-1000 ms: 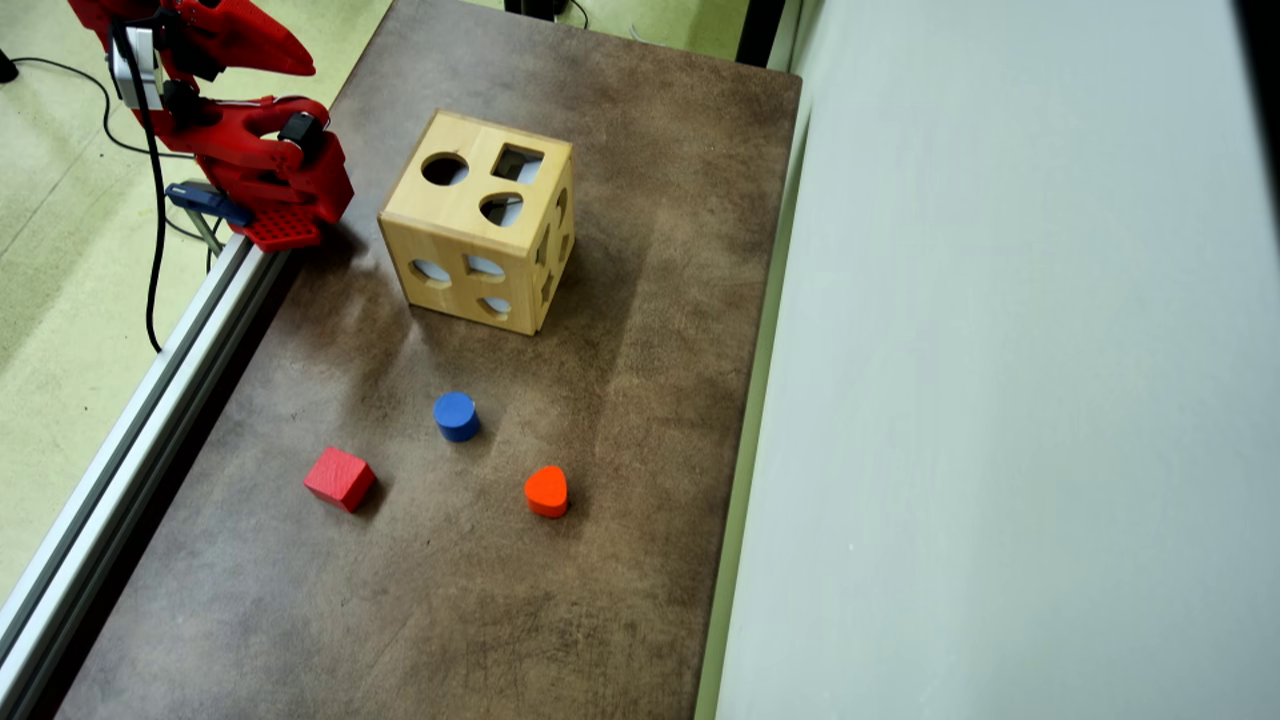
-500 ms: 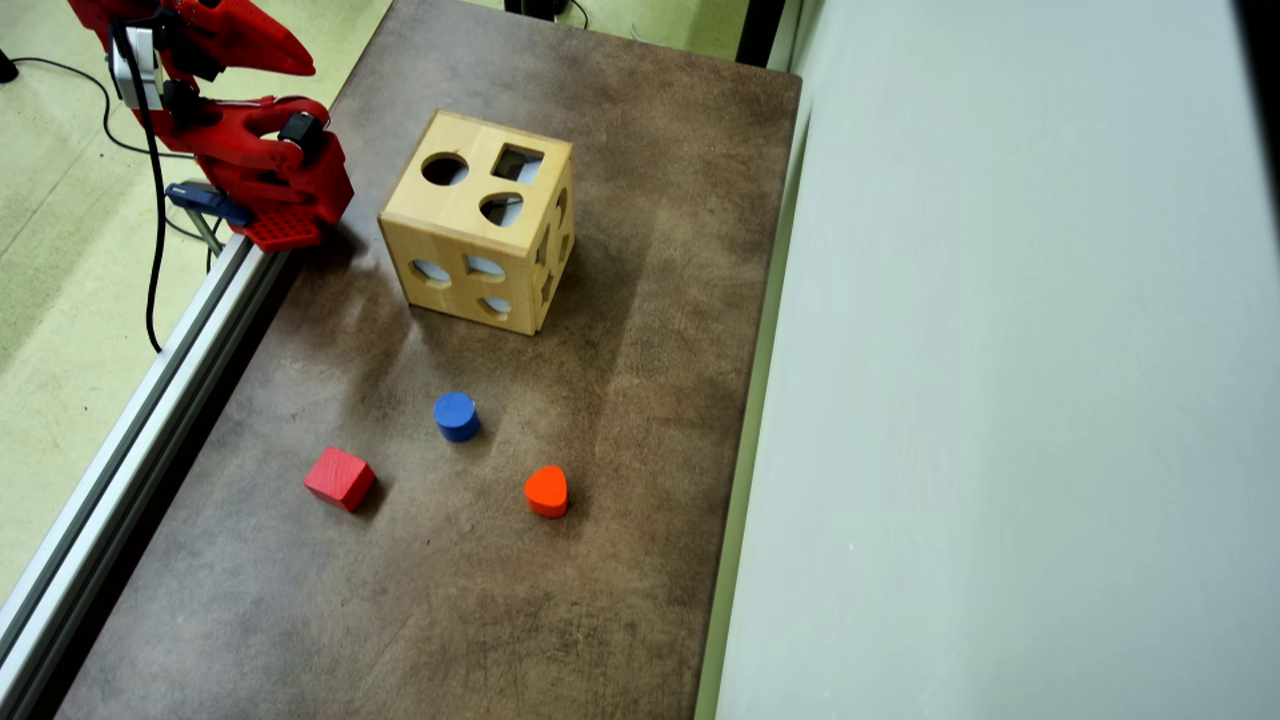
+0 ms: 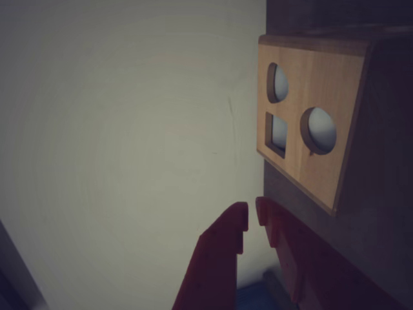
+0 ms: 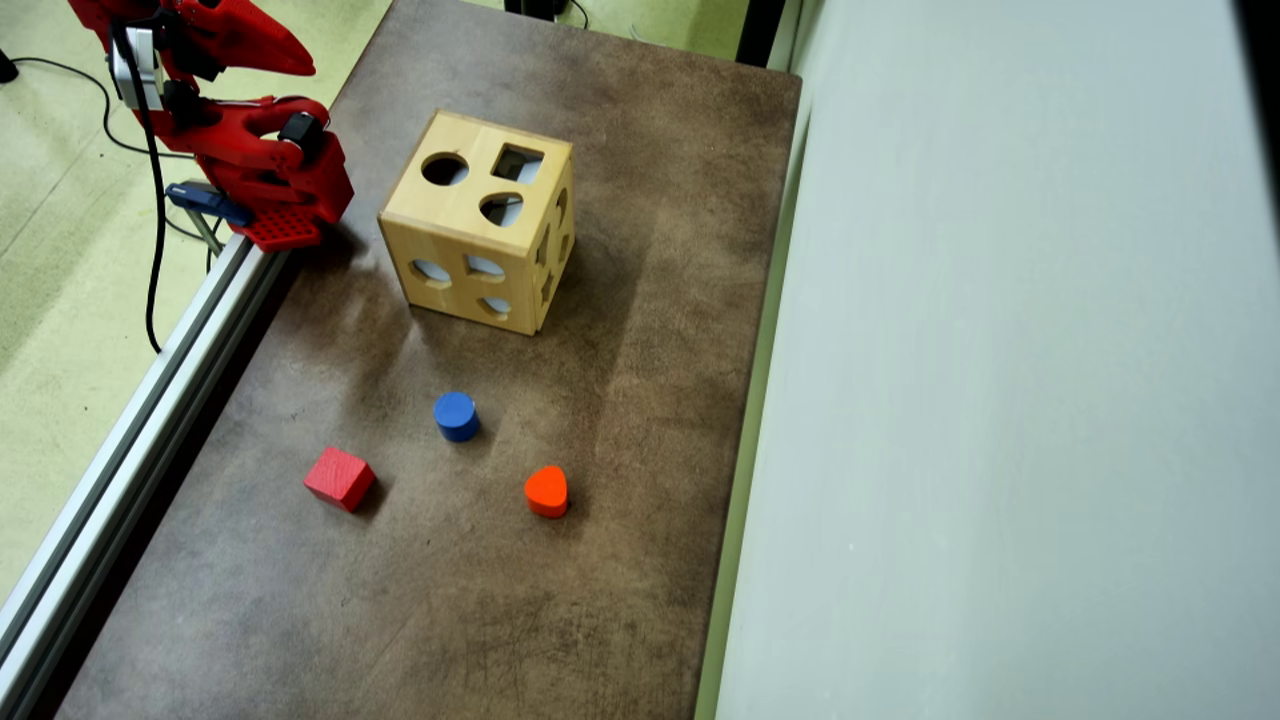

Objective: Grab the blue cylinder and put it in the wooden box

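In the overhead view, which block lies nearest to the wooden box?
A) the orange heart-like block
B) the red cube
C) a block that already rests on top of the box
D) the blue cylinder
D: in the overhead view the blue cylinder stands on the table just below the wooden box, while the red cube and the orange heart-like block lie farther down, and nothing rests on the box.

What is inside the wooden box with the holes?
Through the wooden box's round, square and rounded holes only pale light and shadow show. No block is visible inside, but most of its inside is hidden by the walls.
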{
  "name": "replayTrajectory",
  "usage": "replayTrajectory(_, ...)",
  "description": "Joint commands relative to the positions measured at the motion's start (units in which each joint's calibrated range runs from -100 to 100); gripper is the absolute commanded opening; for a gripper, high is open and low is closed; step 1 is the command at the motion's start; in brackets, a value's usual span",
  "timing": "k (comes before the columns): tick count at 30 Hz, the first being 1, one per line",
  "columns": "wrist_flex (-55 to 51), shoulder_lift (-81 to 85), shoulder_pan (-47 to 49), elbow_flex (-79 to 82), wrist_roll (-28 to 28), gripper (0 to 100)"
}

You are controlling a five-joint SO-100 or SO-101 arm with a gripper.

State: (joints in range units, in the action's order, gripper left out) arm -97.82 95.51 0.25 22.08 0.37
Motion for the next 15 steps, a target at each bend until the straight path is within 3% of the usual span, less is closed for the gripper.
replayTrajectory(1,-0.41,-0.01,0.34,-0.52,0.05,4)
replayTrajectory(6,-0.33,-4.68,-0.25,-0.34,0.10,4)
replayTrajectory(15,-0.25,-30.50,-1.44,-1.15,0.15,4)
